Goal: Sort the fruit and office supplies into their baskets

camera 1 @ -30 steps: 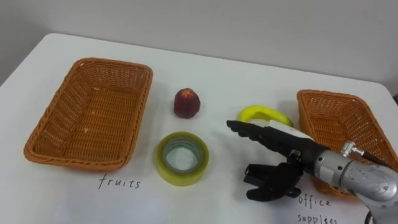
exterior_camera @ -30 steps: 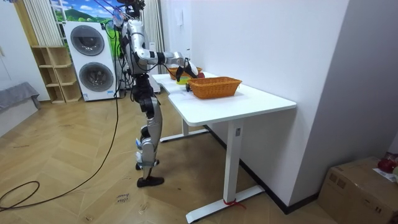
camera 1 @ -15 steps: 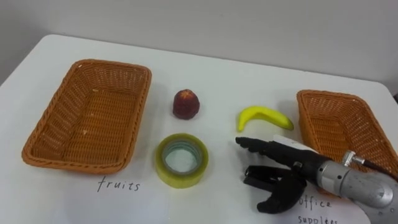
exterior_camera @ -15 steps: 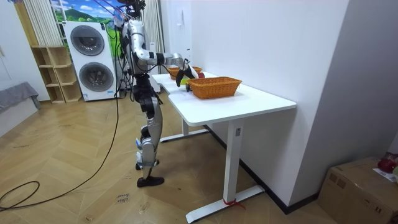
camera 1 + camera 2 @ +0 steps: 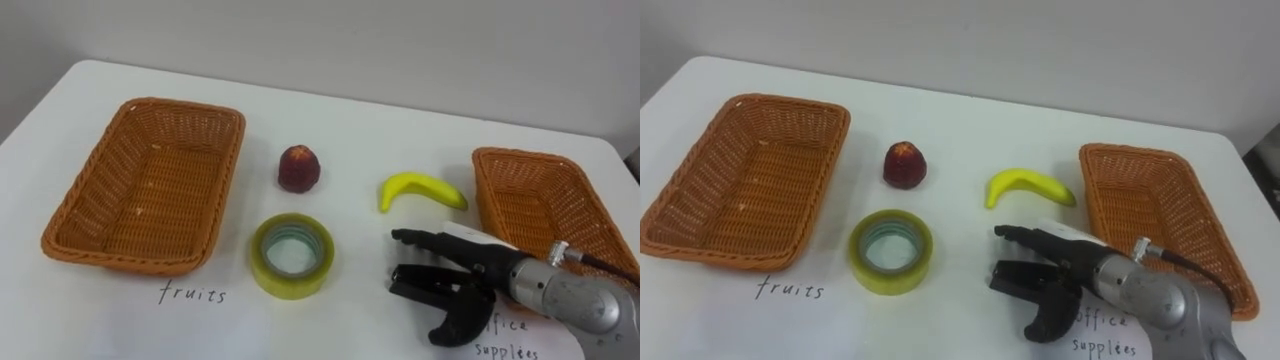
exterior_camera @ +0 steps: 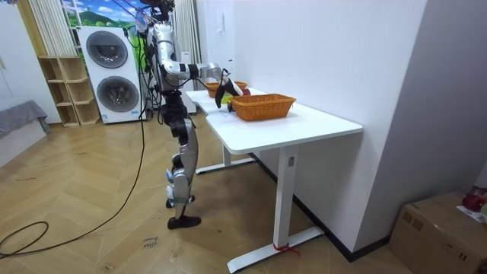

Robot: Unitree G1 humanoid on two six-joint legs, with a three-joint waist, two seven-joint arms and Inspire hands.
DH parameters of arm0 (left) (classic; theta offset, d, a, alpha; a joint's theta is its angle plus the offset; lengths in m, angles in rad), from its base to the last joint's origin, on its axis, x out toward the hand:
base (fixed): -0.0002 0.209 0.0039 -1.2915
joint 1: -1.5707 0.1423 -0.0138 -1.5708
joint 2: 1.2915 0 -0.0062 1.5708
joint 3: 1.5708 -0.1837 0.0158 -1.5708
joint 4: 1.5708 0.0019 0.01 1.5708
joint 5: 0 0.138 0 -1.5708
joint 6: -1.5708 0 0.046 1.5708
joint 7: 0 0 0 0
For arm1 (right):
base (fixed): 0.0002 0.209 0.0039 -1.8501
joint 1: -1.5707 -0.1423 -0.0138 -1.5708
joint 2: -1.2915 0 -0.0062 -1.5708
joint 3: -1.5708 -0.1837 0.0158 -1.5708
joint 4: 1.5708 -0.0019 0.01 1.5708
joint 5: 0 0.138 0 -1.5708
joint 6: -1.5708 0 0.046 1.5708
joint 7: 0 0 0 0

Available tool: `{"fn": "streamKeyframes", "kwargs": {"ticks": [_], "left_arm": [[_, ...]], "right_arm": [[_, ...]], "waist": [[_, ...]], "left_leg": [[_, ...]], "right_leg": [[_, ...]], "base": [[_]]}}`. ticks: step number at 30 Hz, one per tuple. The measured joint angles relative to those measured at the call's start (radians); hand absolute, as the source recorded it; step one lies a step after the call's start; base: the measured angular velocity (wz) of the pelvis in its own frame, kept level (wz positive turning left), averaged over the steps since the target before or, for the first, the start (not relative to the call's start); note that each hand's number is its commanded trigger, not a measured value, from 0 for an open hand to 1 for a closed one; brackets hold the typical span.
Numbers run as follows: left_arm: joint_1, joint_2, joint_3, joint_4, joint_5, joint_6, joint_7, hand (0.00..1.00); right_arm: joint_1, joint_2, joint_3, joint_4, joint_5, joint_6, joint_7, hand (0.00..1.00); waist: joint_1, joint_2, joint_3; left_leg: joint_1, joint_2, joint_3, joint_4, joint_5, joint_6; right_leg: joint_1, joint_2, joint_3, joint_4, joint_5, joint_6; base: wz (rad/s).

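A yellow banana (image 5: 421,189) lies on the white table (image 5: 350,120) left of the right wicker basket (image 5: 535,215). A dark red fruit (image 5: 299,167) sits mid-table, right of the empty left wicker basket (image 5: 148,185). A roll of yellowish tape (image 5: 292,255) lies flat below the fruit. My right hand (image 5: 455,286) hovers low over the table just below the banana and right of the tape, fingers straight and pointing left, thumb curved under, holding nothing. In the room view the robot stands at the table's end with that hand (image 6: 221,89) out over it.
Handwritten labels on the table read "fruits" (image 5: 192,294) under the left basket and "office supplies" (image 5: 510,338) under the right basket. A washing machine (image 6: 112,74) and shelf stand behind the robot. A cardboard box (image 6: 441,224) sits on the floor at the room view's right.
My right hand has drawn back toward me and lowered, uncovering the banana that it partly hid. The fruit, tape and baskets stayed put.
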Motion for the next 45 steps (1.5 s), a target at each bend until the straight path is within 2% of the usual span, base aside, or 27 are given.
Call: {"fn": "streamKeyframes", "kwargs": {"ticks": [10, 15, 21, 34, 35, 37, 45], "left_arm": [[-0.002, -0.001, 0.004, 0.000, 0.007, 0.000, 0.000, 0.00], [-0.003, -0.005, 0.012, 0.001, 0.007, 0.000, 0.000, 0.00], [-0.004, -0.006, 0.013, 0.001, 0.007, 0.000, -0.001, 0.00], [0.002, -0.014, 0.013, 0.000, 0.007, 0.020, -0.023, 0.00], [0.002, -0.016, 0.013, 0.000, 0.007, 0.020, -0.023, 0.00], [0.002, -0.019, 0.013, 0.000, 0.007, 0.021, -0.023, 0.00], [0.001, -0.031, 0.014, 0.000, 0.007, 0.038, -0.026, 0.00]], "right_arm": [[0.000, 0.000, -0.007, -0.015, -0.022, -0.002, -0.001, 0.00], [0.000, 0.000, -0.007, -0.027, -0.038, -0.002, -0.001, 0.00], [0.000, 0.001, -0.007, -0.034, -0.046, -0.001, 0.001, 0.00], [0.007, 0.081, -0.006, -0.036, -0.128, 0.041, -0.004, 0.00], [0.008, 0.084, -0.005, -0.035, -0.132, 0.043, -0.005, 0.50], [0.008, 0.087, -0.005, -0.034, -0.136, 0.045, -0.007, 1.00], [0.000, 0.108, -0.008, -0.036, -0.177, 0.055, -0.076, 1.00]], "waist": [[-0.003, 0.002, 0.0011], [-0.002, 0.006, 0.0050], [0.005, 0.006, 0.0060], [0.025, 0.008, 0.0041], [0.025, 0.010, 0.0034], [0.025, 0.010, 0.0029], [0.025, 0.013, -0.0007]], "left_leg": [[0.001, 0.001, 0.003, -0.009, 0.000, 0.000], [0.001, 0.002, 0.004, -0.013, 0.000, 0.000], [0.001, 0.003, 0.007, -0.016, 0.000, 0.000], [0.003, 0.004, 0.019, -0.012, 0.000, 0.000], [0.003, 0.003, 0.019, -0.012, 0.000, 0.000], [0.003, 0.003, 0.018, -0.013, 0.000, 0.000], [0.003, 0.003, 0.016, -0.005, 0.000, 0.000]], "right_leg": [[-0.001, 0.002, 0.004, -0.001, 0.000, 0.000], [-0.003, 0.003, 0.010, -0.002, 0.000, 0.000], [-0.006, 0.005, 0.023, -0.002, 0.000, 0.000], [-0.005, 0.006, 0.028, -0.001, 0.000, 0.000], [-0.005, 0.006, 0.028, -0.001, 0.000, 0.000], [-0.003, 0.006, 0.026, -0.001, 0.000, 0.000], [0.001, 0.005, 0.021, -0.001, 0.000, -0.001]], "base": [[0.00], [0.00], [-0.01], [-0.02], [0.00], [0.02], [0.00]]}}
